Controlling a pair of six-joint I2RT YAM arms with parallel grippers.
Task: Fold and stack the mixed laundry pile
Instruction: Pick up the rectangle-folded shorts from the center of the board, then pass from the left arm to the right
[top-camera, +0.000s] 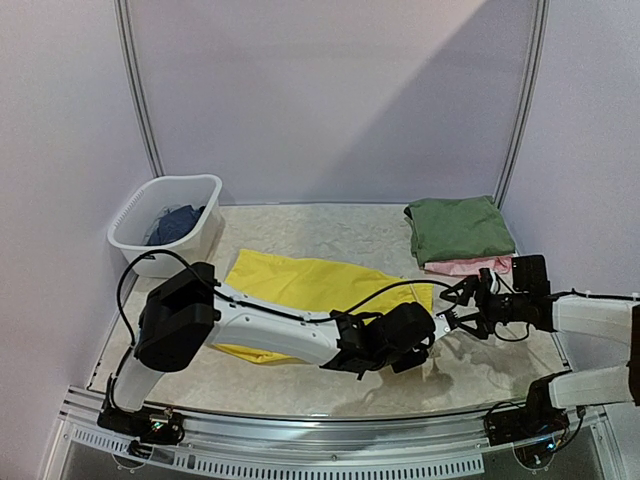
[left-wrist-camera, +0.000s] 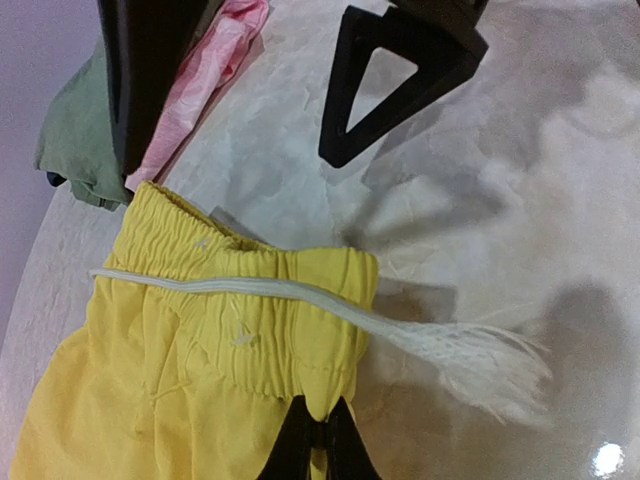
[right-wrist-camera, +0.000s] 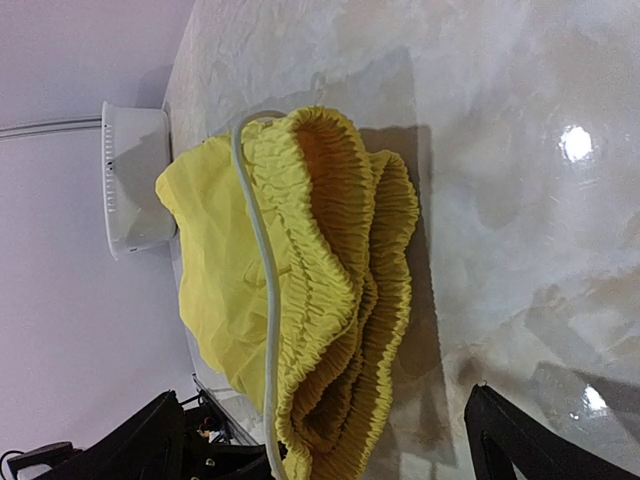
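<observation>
The bright yellow shorts lie spread across the middle of the table. My left gripper is shut on a pinch of their gathered waistband, at the right end of the shorts. The white drawstring trails across the waistband to a frayed end. My right gripper is open and faces the raised waistband, its fingers wide on either side of it without touching. A folded olive-green garment rests on a pink garment at the back right.
A white slotted basket stands at the back left with a dark blue garment inside. The folded stack is close behind my right arm. Walls enclose the table at the back and on both sides.
</observation>
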